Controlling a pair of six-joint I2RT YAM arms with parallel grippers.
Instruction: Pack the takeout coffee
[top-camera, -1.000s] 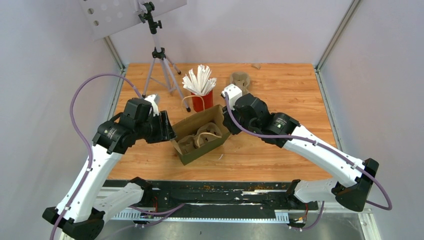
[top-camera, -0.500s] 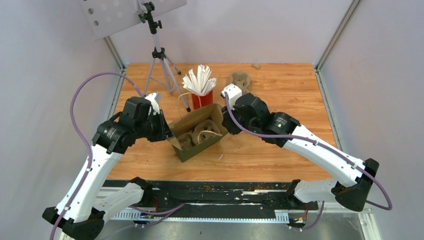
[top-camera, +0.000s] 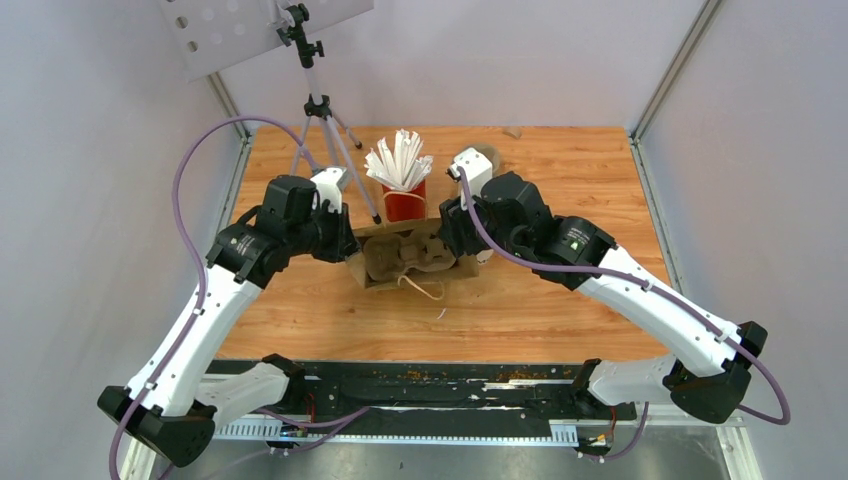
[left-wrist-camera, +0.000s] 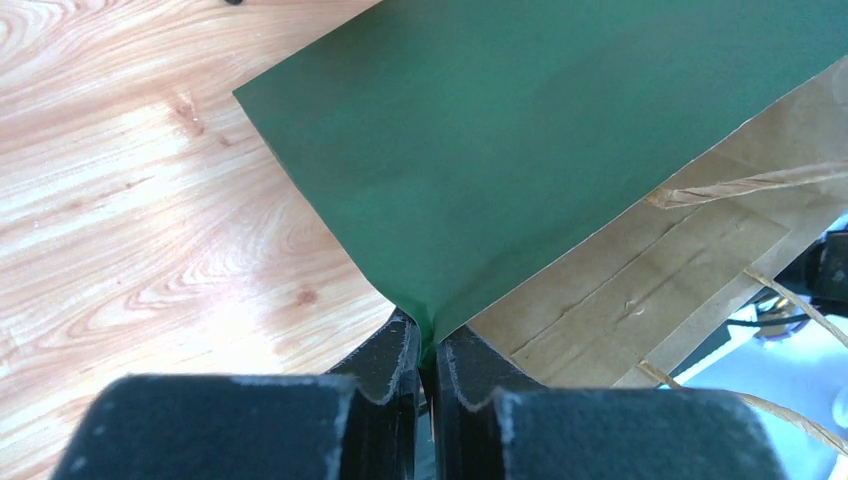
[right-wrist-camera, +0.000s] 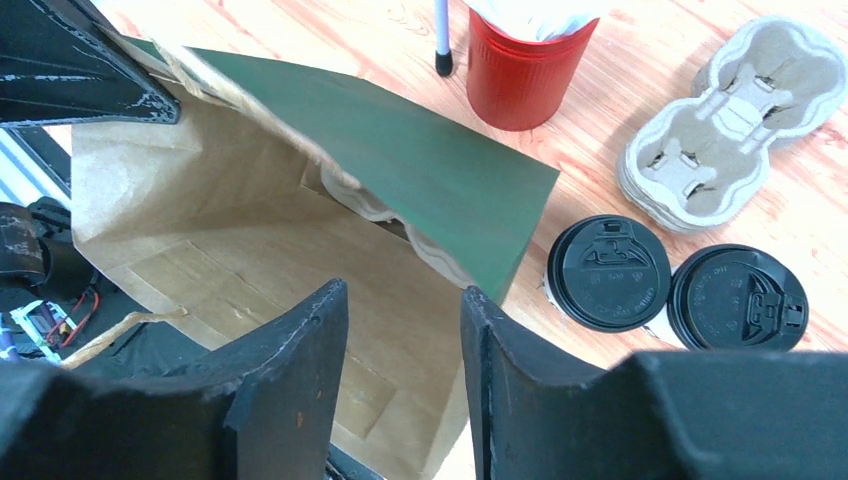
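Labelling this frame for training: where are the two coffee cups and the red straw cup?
coffee cup (right-wrist-camera: 610, 272): right wrist view, middle of its black lid.
other coffee cup (right-wrist-camera: 737, 297): right wrist view, middle of its lid.
red straw cup (right-wrist-camera: 520, 75): right wrist view, ribbed side.

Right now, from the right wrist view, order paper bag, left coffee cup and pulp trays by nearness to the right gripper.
1. Paper bag, at the right gripper.
2. Left coffee cup, right of the bag.
3. Pulp trays, far right.
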